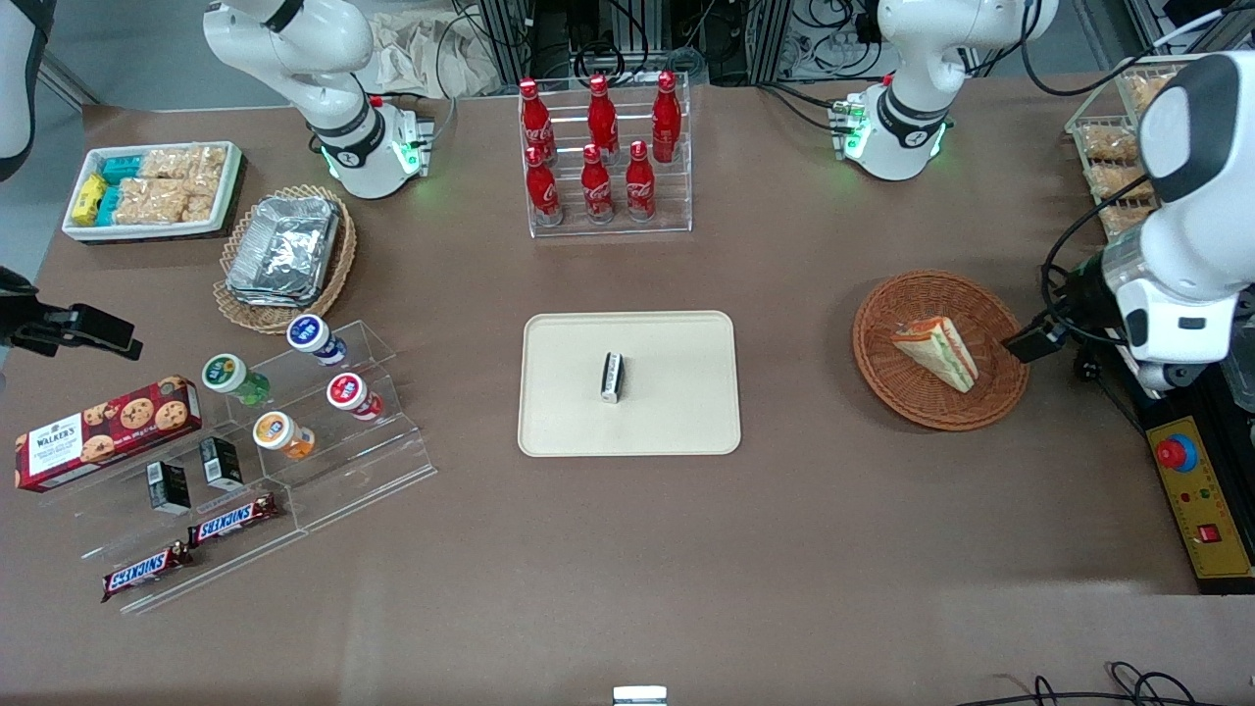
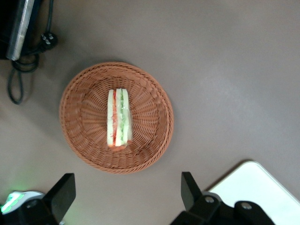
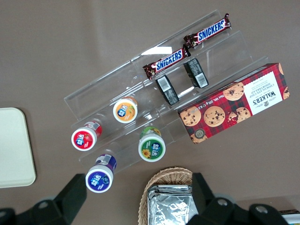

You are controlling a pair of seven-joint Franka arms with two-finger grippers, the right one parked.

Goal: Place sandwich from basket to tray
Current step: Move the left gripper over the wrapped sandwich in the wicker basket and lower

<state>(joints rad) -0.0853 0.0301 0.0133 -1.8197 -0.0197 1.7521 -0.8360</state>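
The sandwich (image 1: 936, 351), a wrapped wedge with green and orange-red filling, lies in the round reddish-brown basket (image 1: 882, 304) toward the working arm's end of the table. The beige tray (image 1: 686, 422) sits mid-table and carries a small black-and-white packet (image 1: 612, 377). In the left wrist view the sandwich (image 2: 118, 118) stands on edge in the middle of the basket (image 2: 154, 154), and a corner of the tray (image 2: 262, 187) shows. My gripper (image 2: 127, 199) hangs high above bare table just off the basket's rim. It is open, with nothing between its fingers (image 2: 190, 192).
A yellow box with a red stop button (image 1: 1201, 500) and cables (image 2: 28, 61) lie close to the basket at the table's edge. A rack of red cola bottles (image 1: 603, 157) stands farther from the front camera than the tray. A wire snack rack (image 1: 1108, 147) stands near the working arm.
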